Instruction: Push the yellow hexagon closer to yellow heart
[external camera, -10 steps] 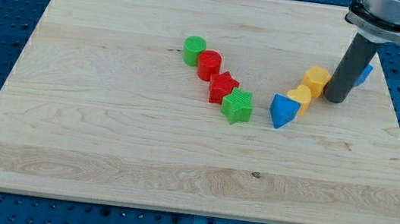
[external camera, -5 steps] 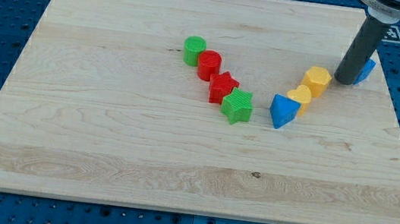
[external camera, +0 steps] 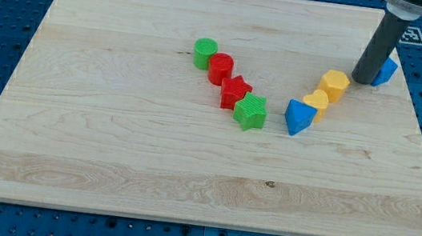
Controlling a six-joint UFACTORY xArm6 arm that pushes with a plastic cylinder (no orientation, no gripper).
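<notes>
The yellow hexagon [external camera: 334,84] sits at the view's right of the wooden board, touching the yellow heart [external camera: 316,102] just below and left of it. My tip [external camera: 363,79] stands on the board just right of the hexagon, a small gap apart, and against a blue block [external camera: 385,71] partly hidden behind the rod. A blue block [external camera: 299,117] lies against the heart's lower left.
A diagonal row runs through the board's middle: green cylinder [external camera: 204,53], red cylinder [external camera: 220,68], red star [external camera: 235,91], green star [external camera: 250,112]. The board's right edge [external camera: 420,119] is close to the blue block by the rod.
My tip has moved towards the board's far edge and slightly right, away from the yellow hexagon's right side towards the blue block. The blue block by the rod has moved slightly the same way; the other blocks have not moved.
</notes>
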